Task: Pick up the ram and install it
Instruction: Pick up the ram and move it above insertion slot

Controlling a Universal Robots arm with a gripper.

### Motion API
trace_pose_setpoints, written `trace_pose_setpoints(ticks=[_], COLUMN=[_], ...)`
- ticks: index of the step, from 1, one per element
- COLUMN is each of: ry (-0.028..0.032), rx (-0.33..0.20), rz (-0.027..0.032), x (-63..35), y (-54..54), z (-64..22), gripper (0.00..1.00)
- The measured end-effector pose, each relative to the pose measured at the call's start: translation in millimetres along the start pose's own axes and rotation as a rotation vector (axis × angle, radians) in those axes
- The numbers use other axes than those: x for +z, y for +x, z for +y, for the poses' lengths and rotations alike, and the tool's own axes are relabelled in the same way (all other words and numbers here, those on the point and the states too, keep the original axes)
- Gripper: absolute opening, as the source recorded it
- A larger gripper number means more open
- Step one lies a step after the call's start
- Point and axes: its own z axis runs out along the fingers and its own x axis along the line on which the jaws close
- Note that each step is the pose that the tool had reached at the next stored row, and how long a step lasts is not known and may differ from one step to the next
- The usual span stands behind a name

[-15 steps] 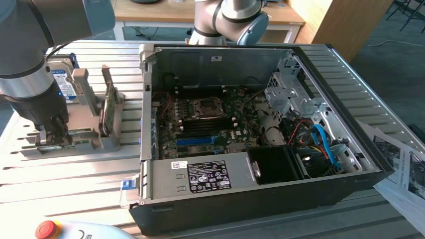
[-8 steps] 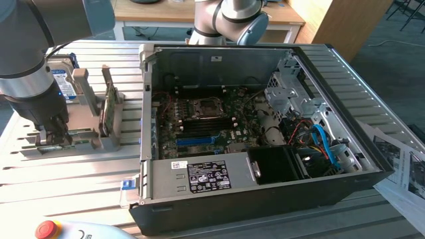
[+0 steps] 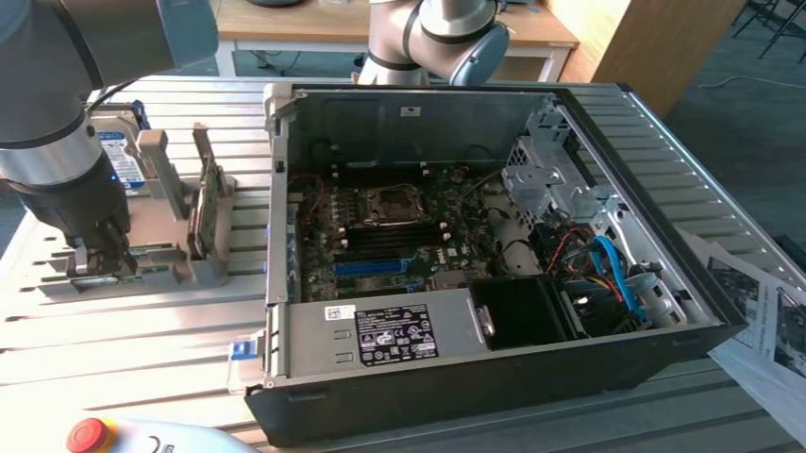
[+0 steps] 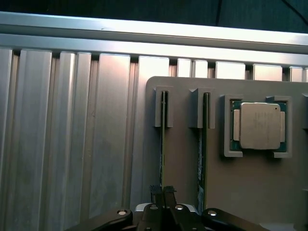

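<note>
First, the exterior view. At the exterior view's left, the arm reaches down and the gripper [image 3: 98,264] sits low on the near end of a gray holder [image 3: 164,241], which rests on the slatted aluminium table [image 3: 126,349]. A hard drive [image 3: 116,156] with a blue-white label stands at the holder's far end, partly behind the arm. An open computer case [image 3: 504,396] takes up the middle of the frame. Inside it the motherboard [image 3: 377,245] lies flat, with a processor socket [image 3: 384,206] near its centre, and a labelled power supply [image 3: 391,335] lies along the case's lower edge. A red stop button [image 3: 89,434] is in the lower left corner, and printed papers [image 3: 756,311] lie at the exterior view's right.

Next, the wrist view. The gripper [image 4: 162,191] has its two black fingertips drawn almost together, pinching the thin top edge of the ram [image 4: 162,144]. The ram stands on edge in a slot of the holder [image 4: 183,183] and has not been lifted out. A second stick [image 4: 204,144] stands on edge in the neighbouring slot, parallel to the ram and apart from the fingers. Beyond the second stick, a square silver processor chip [image 4: 260,126] lies flat in its own recess. The table's ribbed slats [image 4: 72,144] run alongside the holder.
</note>
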Motion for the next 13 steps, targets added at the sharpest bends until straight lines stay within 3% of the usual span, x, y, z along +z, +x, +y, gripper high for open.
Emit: trace_pose_setpoints(ticks=[13], ry=[0.0007], rx=[0.023], rz=[-0.001], x=[-0.2], y=[0.0], z=[0.0], gripper=[0.12])
